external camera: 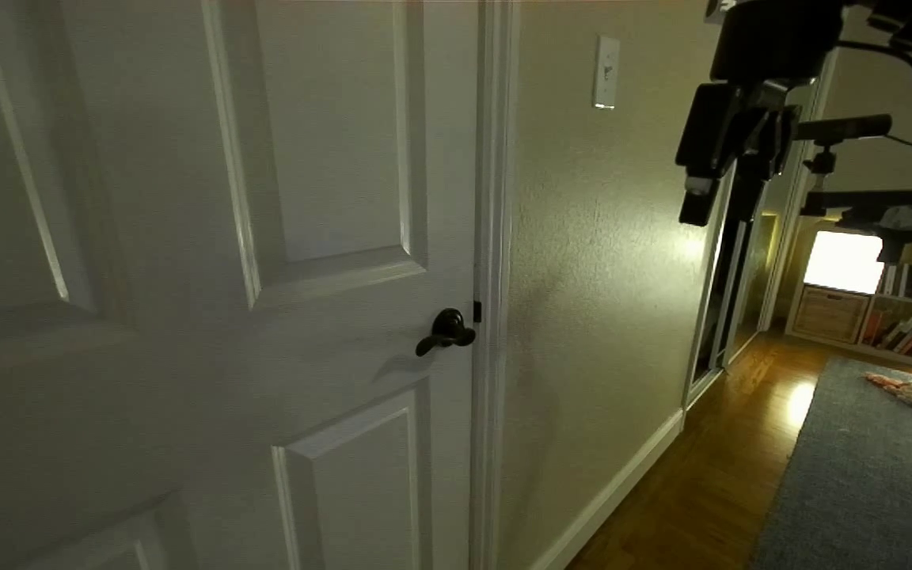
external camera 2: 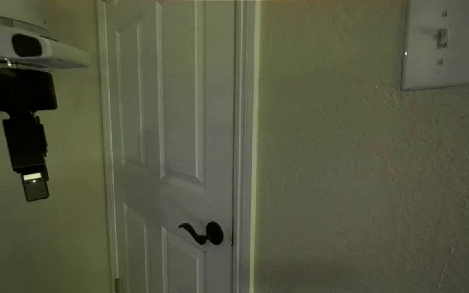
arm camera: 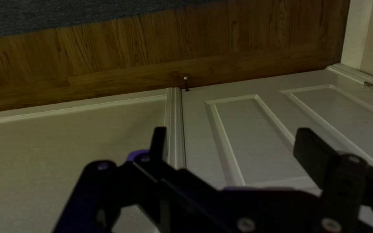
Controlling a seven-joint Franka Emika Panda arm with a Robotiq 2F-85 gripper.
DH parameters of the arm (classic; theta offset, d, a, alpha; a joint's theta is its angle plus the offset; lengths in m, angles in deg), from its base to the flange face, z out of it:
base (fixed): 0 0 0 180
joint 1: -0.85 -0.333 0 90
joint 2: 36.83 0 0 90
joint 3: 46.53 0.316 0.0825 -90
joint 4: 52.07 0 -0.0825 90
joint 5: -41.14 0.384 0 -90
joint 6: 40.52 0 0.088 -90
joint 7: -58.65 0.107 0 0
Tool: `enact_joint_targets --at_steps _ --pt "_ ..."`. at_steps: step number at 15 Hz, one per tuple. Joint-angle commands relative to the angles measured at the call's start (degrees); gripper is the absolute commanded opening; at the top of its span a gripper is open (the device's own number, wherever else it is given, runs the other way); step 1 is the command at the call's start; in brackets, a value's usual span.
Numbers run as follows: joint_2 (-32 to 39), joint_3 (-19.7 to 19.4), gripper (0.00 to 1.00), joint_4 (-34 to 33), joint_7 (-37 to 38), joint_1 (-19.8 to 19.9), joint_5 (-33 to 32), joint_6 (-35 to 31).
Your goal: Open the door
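Observation:
The white panelled door [external camera: 329, 340] shows in both exterior views [external camera 2: 181, 195] and looks shut in its frame. Its dark lever handle [external camera: 446, 331] sits near the frame-side edge and also shows in an exterior view [external camera 2: 202, 234]. The lever looks roughly level. My gripper [external camera: 719, 210] hangs pointing down, above the handle's height and apart from the door; it also shows in an exterior view [external camera 2: 37, 191]. In the wrist view its two fingers [arm camera: 231, 131] are spread wide with nothing between them. Behind them the door's lower panels [arm camera: 196, 126] show; the handle is not visible there.
A light switch [external camera: 606, 73] is on the wall [external camera: 590, 301] beside the door. A mirrored sliding door [external camera: 749, 277], a blue-grey rug [external camera: 860, 467] and a bookshelf [external camera: 911, 297] lie farther along. A small door stop [arm camera: 186, 84] sticks out low on the door.

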State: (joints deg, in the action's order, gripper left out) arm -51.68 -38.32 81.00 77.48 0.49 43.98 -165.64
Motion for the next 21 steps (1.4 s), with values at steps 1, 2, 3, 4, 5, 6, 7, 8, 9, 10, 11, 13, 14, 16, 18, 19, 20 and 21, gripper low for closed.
enact_joint_targets --at_steps 1,2,3,4,5,6,7,8,9,10,11,13,14,16,18,19,20,21 --pt "3.27 0.38 1.0 -0.52 5.77 -0.8 1.14 -3.1" --pt "5.27 0.61 1.0 -1.06 7.83 -0.95 1.98 -4.53" --pt "7.45 0.86 1.0 -1.81 10.59 -0.96 2.44 -5.82" --pt "10.19 0.98 1.0 -2.88 13.74 -0.98 3.12 -7.29" --pt "12.21 0.91 1.0 -3.64 16.03 -1.19 3.75 -8.43" --pt "15.34 0.76 1.0 -5.26 18.69 -1.35 4.06 -9.89" --pt "17.64 0.45 1.0 -6.41 21.33 -1.69 4.18 -11.38" --pt "20.25 -0.01 1.0 -8.17 23.75 -2.07 4.41 -12.68" --pt "22.38 -0.45 1.0 -9.63 25.84 -2.52 5.06 -13.78" --pt "24.99 -1.01 1.0 -11.52 28.32 -3.02 5.08 -15.51" --pt "27.1 -1.46 1.0 -13.03 29.88 -3.43 6.0 -17.21" --pt "31.37 -2.92 1.0 -16.47 34.37 -4.52 5.95 -20.6" --pt "33.52 -3.65 1.0 -18.24 36.22 -4.99 6.21 -22.52" --pt "37.14 -5.35 1.0 -21.65 40.22 -6.04 6.45 -25.61" --pt "40.78 -6.57 1.0 -25.23 43.46 -6.68 7.5 -28.06" --pt "42.24 -7.07 1.0 -26.82 44.65 -7.0 7.93 -28.75" --pt "44.12 -7.31 1.0 -28.84 45.35 -7.08 8.52 -29.23" --pt "45.56 -7.57 1.0 -30.52 46.13 -7.23 8.98 -29.47"
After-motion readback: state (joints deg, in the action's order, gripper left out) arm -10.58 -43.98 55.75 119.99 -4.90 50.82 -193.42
